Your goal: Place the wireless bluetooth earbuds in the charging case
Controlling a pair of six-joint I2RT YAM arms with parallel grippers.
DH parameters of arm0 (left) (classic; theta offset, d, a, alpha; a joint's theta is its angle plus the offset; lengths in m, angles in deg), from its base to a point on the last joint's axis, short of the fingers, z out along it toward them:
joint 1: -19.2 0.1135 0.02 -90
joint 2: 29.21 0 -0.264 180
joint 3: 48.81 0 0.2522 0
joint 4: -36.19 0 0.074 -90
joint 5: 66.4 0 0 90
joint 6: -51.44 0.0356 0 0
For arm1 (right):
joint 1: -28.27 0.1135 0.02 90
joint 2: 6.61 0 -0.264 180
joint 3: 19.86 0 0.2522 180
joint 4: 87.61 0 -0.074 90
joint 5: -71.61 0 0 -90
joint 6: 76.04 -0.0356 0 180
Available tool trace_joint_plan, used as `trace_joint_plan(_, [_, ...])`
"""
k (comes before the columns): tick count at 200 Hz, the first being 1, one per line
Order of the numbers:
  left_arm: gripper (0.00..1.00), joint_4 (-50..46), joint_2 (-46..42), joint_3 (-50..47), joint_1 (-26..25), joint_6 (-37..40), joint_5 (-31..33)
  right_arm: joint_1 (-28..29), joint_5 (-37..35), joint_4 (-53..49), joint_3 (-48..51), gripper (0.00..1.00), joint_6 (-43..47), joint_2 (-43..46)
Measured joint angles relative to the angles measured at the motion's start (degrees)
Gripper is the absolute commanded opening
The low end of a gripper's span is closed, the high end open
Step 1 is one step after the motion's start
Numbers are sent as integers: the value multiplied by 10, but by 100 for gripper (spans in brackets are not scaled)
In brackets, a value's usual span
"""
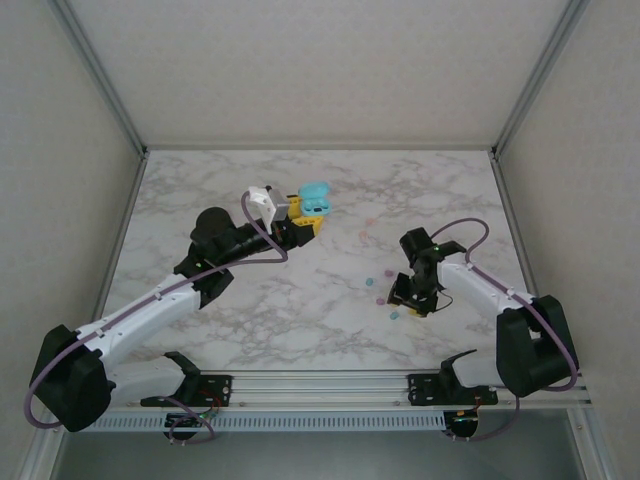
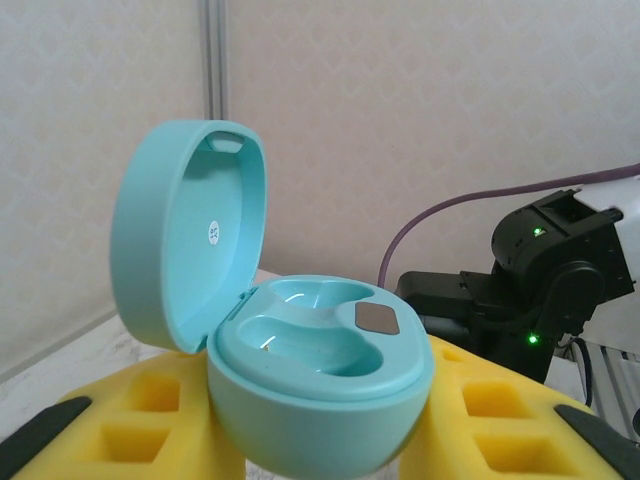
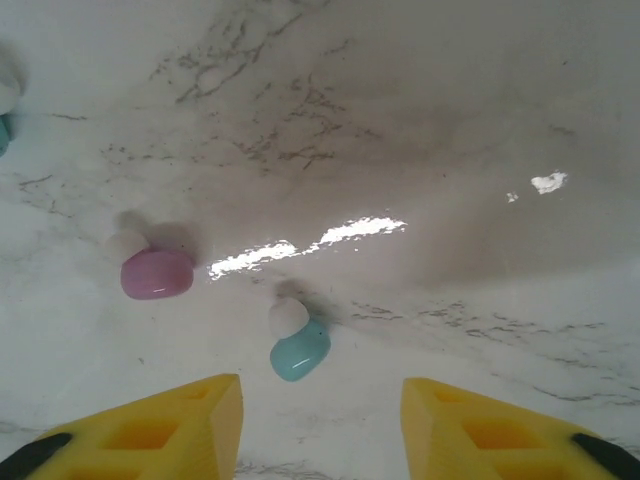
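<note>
My left gripper (image 1: 303, 216) is shut on the teal charging case (image 1: 316, 198) and holds it above the table's far middle. In the left wrist view the case (image 2: 318, 375) sits between the yellow fingers (image 2: 150, 420) with its lid (image 2: 185, 235) swung up; both wells look empty. My right gripper (image 1: 410, 303) hovers low over the table at the right, jaws open with nothing between them. In the right wrist view a teal earbud (image 3: 299, 352) with a white tip lies just ahead of the gap between the yellow fingertips (image 3: 180, 425). A pink earbud (image 3: 157, 274) lies further left.
More earbuds are scattered on the marble table (image 1: 250, 320) left of the right gripper: a teal one (image 1: 388, 272), a pink one (image 1: 380, 299) and two pale orange ones. Aluminium frame posts and walls bound the table on three sides.
</note>
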Motion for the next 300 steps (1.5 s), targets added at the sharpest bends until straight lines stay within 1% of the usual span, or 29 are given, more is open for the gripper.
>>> trace_joint_plan(21, [22, -7, 0, 0, 0, 0, 0, 1, 13, 19, 4, 47, -3, -5])
trace_joint_plan(54, [22, -10, 0, 0, 0, 0, 0, 10, 33, 50, 6, 45, -2, -39])
trace_joint_plan(86, [22, -11, 0, 0, 0, 0, 0, 15, 32, 62, 4, 44, 7, -69])
trace_joint_plan(125, [22, -20, 0, 0, 0, 2, 0, 18, 21, 59, -12, 40, 22, -97])
trace_joint_plan(186, [22, -34, 0, 0, 0, 2, 0, 37, 20, 55, -3, 40, 7, -86])
trace_joint_plan(264, [22, -37, 0, 0, 0, 9, 0, 82, 52, 49, 5, 42, -37, -50])
trace_joint_plan(300, [22, -45, 0, 0, 0, 15, 5, 82, 21, -2, -16, 42, -17, -28])
